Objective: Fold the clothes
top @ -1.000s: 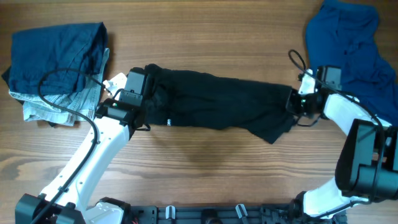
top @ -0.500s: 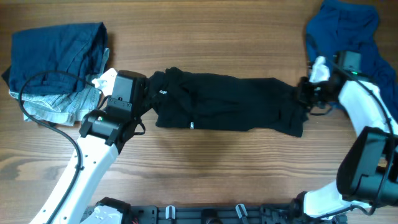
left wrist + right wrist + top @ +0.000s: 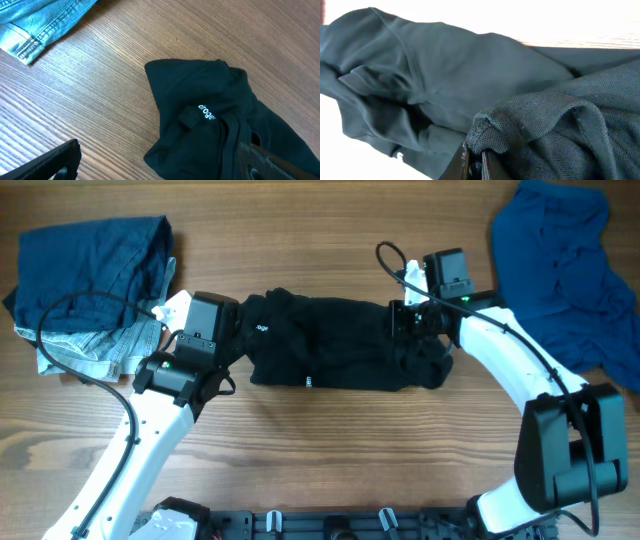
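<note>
The black garment point(image 3: 330, 350) lies mid-bench point(image 3: 330, 240). The right claw point(image 3: 408, 322) pinches its 3 o'clock end; the left claw point(image 3: 238, 332) stands spread at 9 o'clock. Best carry that end low toward 9 o'clock and align the edges before letting go.

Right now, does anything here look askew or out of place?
Nothing spilled or damaged. The black garment lies bunched and wrinkled, its right end pinched in the right fingers and doubled over itself. The blue garment at right is crumpled.
</note>
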Action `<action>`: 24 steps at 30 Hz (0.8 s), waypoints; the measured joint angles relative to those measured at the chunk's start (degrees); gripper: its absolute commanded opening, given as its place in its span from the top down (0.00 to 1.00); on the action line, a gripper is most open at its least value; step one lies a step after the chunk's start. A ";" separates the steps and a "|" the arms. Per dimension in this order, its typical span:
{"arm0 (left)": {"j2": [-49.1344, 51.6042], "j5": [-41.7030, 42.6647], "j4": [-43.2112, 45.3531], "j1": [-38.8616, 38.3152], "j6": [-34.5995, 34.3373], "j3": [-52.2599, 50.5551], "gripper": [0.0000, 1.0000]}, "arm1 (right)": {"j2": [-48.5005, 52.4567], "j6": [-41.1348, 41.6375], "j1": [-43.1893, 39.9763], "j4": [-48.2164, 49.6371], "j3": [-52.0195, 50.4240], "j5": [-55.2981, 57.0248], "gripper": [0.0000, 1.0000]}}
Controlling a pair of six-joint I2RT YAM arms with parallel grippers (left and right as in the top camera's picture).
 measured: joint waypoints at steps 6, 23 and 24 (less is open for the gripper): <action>0.00 0.00 0.02 0.00 0.02 0.00 0.00 | 0.00 2.29 1.44 3.87 0.02 -1.16 0.23; 0.79 0.00 -0.26 0.00 0.00 0.00 0.00 | -3.37 -8.79 1.44 -11.39 -1.25 21.44 0.60; 0.79 0.00 -0.42 0.00 0.00 0.00 0.00 | -3.37 -8.96 1.44 -11.28 -1.27 22.88 0.60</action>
